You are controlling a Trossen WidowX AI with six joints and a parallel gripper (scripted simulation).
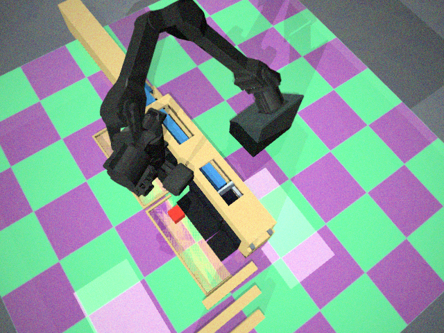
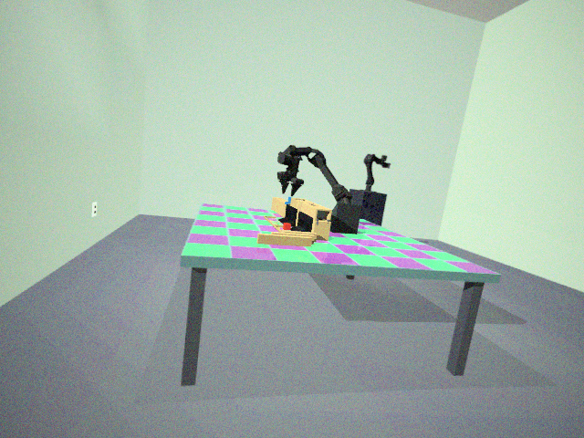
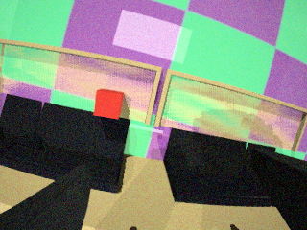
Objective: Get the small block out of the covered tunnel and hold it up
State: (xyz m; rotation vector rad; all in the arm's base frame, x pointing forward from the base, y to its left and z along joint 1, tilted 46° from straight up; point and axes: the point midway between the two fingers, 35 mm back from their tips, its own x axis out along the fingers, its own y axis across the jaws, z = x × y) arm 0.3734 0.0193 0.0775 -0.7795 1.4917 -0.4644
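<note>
Rods (image 1: 248,322) cropped by top view.

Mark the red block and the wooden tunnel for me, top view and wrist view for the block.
red block (image 1: 175,214) (image 2: 286,226) (image 3: 108,103): top, exterior, wrist; its middle.
wooden tunnel (image 1: 256,215): top; its roof.

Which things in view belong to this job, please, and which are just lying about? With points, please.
Job:
- red block (image 1: 175,214) (image 2: 286,226) (image 3: 108,103), apparently the target
- wooden tunnel (image 1: 256,216) (image 2: 308,205) (image 3: 144,192)
- blue bar (image 1: 175,125) (image 2: 288,201), probably the handle

Lying about:
- three wooden rods (image 1: 229,285) (image 2: 285,238)
</note>
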